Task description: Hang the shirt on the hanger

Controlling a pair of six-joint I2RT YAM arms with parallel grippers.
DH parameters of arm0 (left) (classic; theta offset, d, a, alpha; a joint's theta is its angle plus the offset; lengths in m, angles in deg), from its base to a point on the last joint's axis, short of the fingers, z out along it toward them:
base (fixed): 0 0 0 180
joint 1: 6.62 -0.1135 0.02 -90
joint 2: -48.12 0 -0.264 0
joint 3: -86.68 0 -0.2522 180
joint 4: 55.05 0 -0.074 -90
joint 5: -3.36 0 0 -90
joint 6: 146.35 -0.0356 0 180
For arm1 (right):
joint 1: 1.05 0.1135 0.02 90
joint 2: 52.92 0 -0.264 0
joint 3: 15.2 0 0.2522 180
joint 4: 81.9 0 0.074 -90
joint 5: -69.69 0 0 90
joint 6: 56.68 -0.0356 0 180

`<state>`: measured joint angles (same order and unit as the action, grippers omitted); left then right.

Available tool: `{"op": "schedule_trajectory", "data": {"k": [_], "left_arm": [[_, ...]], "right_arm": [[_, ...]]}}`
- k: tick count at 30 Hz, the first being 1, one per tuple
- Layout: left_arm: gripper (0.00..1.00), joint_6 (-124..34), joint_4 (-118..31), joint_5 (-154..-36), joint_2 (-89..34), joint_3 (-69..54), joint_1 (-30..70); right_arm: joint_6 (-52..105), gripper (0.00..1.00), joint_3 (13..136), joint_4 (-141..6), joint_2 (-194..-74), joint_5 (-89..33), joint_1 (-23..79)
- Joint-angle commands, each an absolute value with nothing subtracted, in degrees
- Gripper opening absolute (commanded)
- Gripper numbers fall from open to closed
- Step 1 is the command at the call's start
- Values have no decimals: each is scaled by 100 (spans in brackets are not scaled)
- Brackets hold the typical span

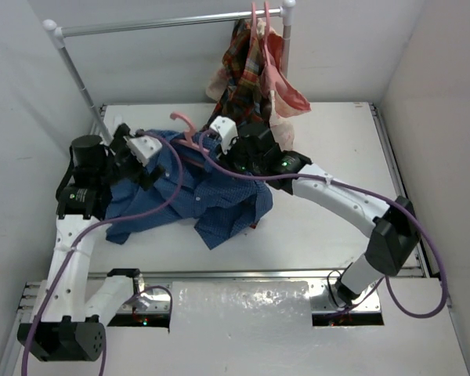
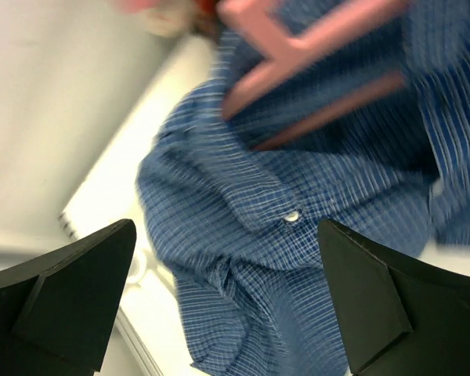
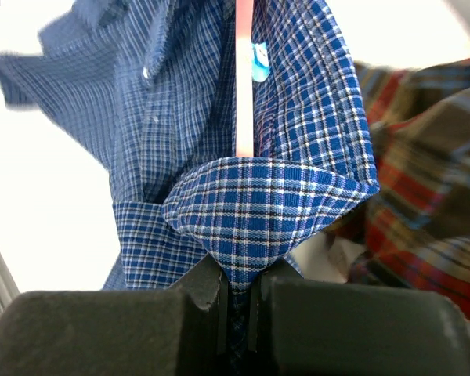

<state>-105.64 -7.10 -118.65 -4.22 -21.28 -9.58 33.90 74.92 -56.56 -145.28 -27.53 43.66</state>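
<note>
Blue shirt point(image 3: 266, 204) pinched in right gripper point(image 3: 236, 291), clear only from its wrist, left gripper point(image 2: 224, 229) wide, hanger point(image 2: 298, 48) blurred beyond

1. The left arm point(image 1: 66, 251) has white link shells and black joint housings, with a round black motor at about nine o'clock in the overhead view.
2. The right arm point(image 1: 352, 207) matches it, with a curved white link and a blocky black elbow toward four o'clock.
3. Small green lights point(image 1: 284, 164) glow on the right arm's black wrist.
4. A purple cable point(image 1: 443, 286) trails along each arm (thin and glossy).
5. The left gripper point(image 2: 227, 298) has matte black, wedge-shaped fingers point(image 2: 70, 298).
6. The right gripper point(image 3: 236, 294) has black, blocky fingers with rounded edges.
</note>
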Motion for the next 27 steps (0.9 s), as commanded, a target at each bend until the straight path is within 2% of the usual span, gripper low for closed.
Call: {"op": "schedule_trajectory", "data": {"k": [1,4,9,14,22,27], "left_arm": [[100,-8591,-1799,-11209,-145,-1585,-952],[100,-7597,-1949,-10204,-119,-1145,-961],[100,-6892,-1976,-9500,48,-767,-987],[100,-6847,-1932,-9130,31,-713,-996],[100,-6979,-2099,-8743,109,-995,-996],[100,-7137,-2134,-8752,197,-1162,-1005]], "right_arm": [[2823,0,7713,-6558,-14029,-2164,4333],[2612,0,8063,-6594,-13932,-1681,4342],[2375,0,8776,-6611,-13993,-838,4333],[2207,0,9215,-6778,-14264,-371,4333],[2268,0,11201,-6015,-15451,-10,4342],[2207,0,11134,-6022,-15654,69,4333]]}}
